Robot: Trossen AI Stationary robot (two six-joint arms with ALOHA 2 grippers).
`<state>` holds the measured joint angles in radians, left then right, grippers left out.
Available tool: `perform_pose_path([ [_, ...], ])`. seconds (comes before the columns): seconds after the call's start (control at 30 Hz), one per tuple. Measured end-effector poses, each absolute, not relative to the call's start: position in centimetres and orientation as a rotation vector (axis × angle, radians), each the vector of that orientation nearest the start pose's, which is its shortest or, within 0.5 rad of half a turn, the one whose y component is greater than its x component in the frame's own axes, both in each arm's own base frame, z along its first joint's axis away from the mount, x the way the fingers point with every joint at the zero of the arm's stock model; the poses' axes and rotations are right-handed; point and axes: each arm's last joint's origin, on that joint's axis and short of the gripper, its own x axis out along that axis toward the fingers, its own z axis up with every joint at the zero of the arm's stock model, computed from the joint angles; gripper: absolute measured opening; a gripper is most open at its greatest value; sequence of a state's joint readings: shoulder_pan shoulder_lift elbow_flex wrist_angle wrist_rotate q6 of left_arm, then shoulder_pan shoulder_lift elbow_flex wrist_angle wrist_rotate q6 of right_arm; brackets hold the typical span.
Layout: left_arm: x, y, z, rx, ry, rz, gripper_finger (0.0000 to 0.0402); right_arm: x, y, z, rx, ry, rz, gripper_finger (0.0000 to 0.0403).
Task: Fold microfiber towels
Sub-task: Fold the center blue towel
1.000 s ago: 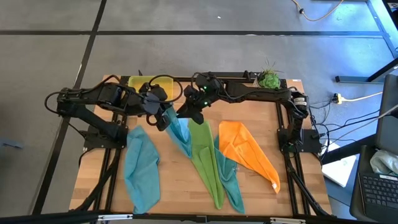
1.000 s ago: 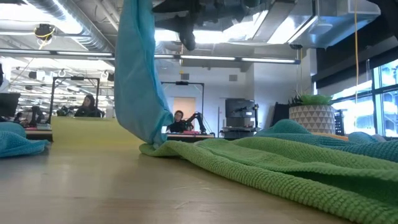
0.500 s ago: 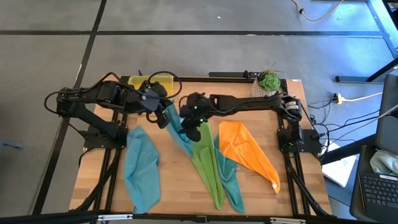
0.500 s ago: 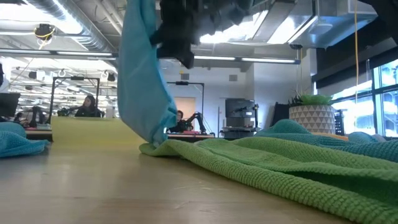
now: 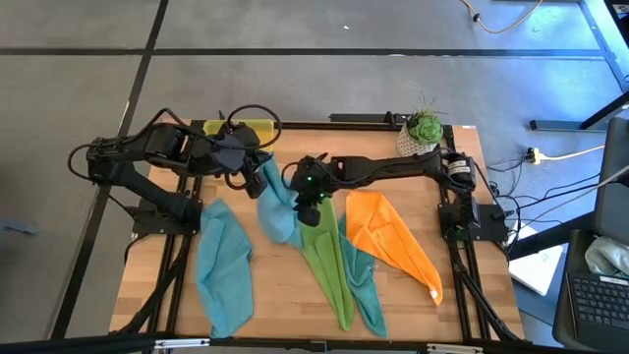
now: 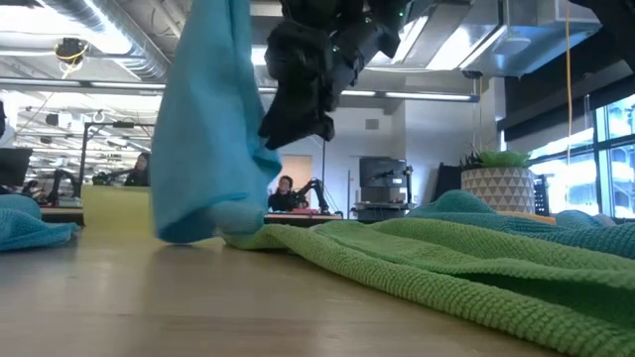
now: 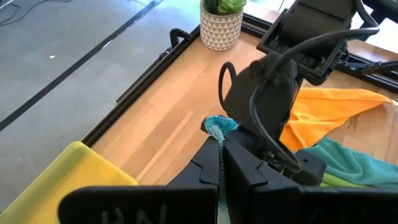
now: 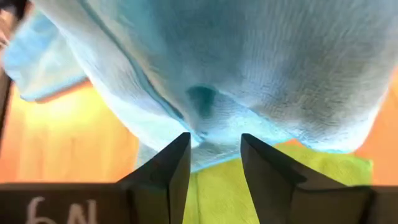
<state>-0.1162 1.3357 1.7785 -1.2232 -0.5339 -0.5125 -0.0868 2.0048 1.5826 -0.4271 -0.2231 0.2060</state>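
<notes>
My left gripper [image 5: 257,169] is clamped tight on a corner of one light blue towel [image 5: 276,208]; in the left wrist view a small tuft of that cloth [image 7: 219,126] pokes out just past the closed fingertips [image 7: 214,163]. From the pinch the towel hangs down in a loose fold, its lower end touching the table [image 5: 275,295] in the low view. My right gripper [image 5: 307,205] sits just beside that hanging cloth with its jaws parted, and in the right wrist view the blue fabric [image 8: 236,74] fills the space directly ahead of the two fingers [image 8: 163,177], not caught between them. Just below those jaws lies the one lime green towel [image 5: 329,258], stretched long across the wood. Beyond it I count one teal towel [image 5: 365,291] alongside the green, partly under it, and one orange towel [image 5: 391,239] farther out on the right arm's side. A second light blue towel [image 5: 223,265] lies crumpled on the left arm's side, well apart from both grippers. That makes five towels. Behind the left gripper sits one yellow-green tray [image 5: 246,130], and at the far corner near the right arm's base, one potted plant [image 5: 423,129].
</notes>
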Motion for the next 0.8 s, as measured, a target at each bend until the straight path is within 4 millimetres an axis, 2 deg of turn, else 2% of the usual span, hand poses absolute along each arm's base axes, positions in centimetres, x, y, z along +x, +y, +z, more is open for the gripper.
perform_pose_path([
  [0.3,22.0,-1.1,45.4,-0.229,0.624,0.573,0.0000,44.7,-2.2,23.4,0.337,0.767,0.095,0.0143],
  [0.8,22.0,-1.1,45.4,-0.230,0.623,0.574,0.0000,44.9,-2.4,23.2,0.159,0.744,0.053,0.0143],
])
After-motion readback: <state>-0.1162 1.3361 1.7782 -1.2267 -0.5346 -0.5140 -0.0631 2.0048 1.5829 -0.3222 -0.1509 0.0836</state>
